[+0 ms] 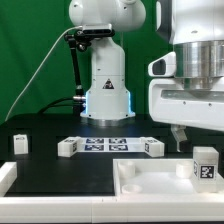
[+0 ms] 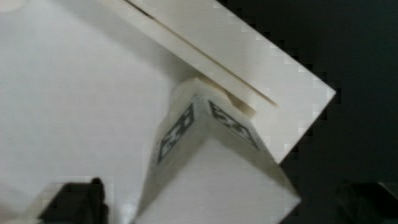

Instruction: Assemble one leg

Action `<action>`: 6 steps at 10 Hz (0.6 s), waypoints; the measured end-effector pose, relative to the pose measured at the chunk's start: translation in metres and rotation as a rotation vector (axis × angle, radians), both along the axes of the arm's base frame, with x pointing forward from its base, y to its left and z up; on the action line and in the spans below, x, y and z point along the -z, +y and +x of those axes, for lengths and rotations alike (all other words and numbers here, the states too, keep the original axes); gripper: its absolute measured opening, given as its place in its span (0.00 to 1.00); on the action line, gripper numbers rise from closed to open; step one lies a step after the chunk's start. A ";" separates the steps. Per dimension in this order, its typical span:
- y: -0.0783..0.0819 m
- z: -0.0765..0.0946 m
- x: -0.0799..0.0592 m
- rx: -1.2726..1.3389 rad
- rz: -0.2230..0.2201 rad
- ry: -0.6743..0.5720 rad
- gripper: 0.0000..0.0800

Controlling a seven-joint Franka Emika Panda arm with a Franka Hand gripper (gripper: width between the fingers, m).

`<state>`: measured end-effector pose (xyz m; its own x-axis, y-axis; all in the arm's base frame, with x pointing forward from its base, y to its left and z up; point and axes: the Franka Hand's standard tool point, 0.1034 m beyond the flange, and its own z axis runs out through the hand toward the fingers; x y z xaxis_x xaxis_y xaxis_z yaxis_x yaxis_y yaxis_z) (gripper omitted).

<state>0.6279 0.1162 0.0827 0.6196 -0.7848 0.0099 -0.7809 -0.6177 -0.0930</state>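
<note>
A leg (image 1: 205,166), a small white block with a black-and-white tag, stands upright on the large white tray-like piece (image 1: 140,178) at the exterior view's right. My gripper (image 1: 199,140) hangs just above it, with one dark finger (image 1: 178,136) showing beside the leg. In the wrist view the leg (image 2: 214,160) is seen from above, with tags on two faces, and it rises between my two dark fingertips (image 2: 75,200). The gripper (image 2: 228,206) is open, and there is a gap on each side of the leg. The tray-like piece (image 2: 89,100) lies under it.
The marker board (image 1: 105,145) lies mid-table. Three more white legs lie by it, one far left (image 1: 20,143), one at its left end (image 1: 67,147) and one at its right end (image 1: 150,147). The robot base (image 1: 106,80) stands behind. A white rim (image 1: 5,178) sits at the front left.
</note>
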 end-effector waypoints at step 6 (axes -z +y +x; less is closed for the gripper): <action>0.002 0.001 0.000 -0.579 -0.090 -0.017 0.81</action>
